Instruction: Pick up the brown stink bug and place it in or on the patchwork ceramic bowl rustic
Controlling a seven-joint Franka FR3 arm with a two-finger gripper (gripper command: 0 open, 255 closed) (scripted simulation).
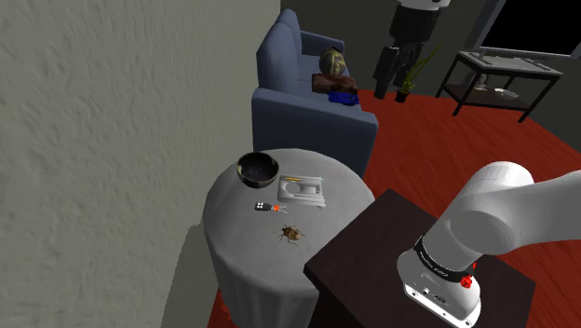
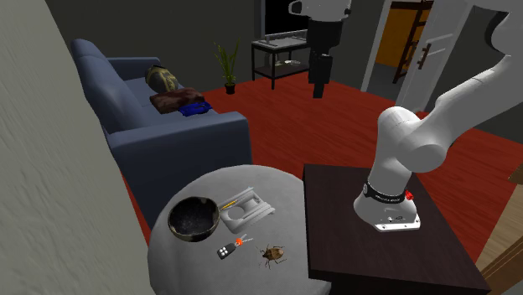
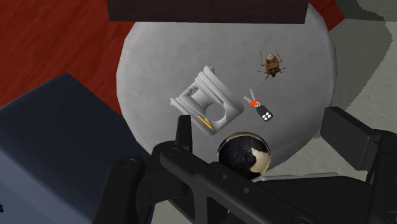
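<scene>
Brown against the grey round table, the bug lies just below the middle of the shoulder view, near the table edge closest to the dark stand. Up and to the left of it sits a small key fob, and above that a white tray. The dark bowl stands upright at the table's far side, just left of the tray and well apart from the bug. A blue sofa stands behind the table in the upper middle of the frame, on a red floor. The gripper hangs high at the top of the second exterior view, right of centre, pointing down and touching nothing. In the wrist view its fingers are spread and clasp nothing. The bowl shows between them on the table below, and the bug lies beyond the fob.
</scene>
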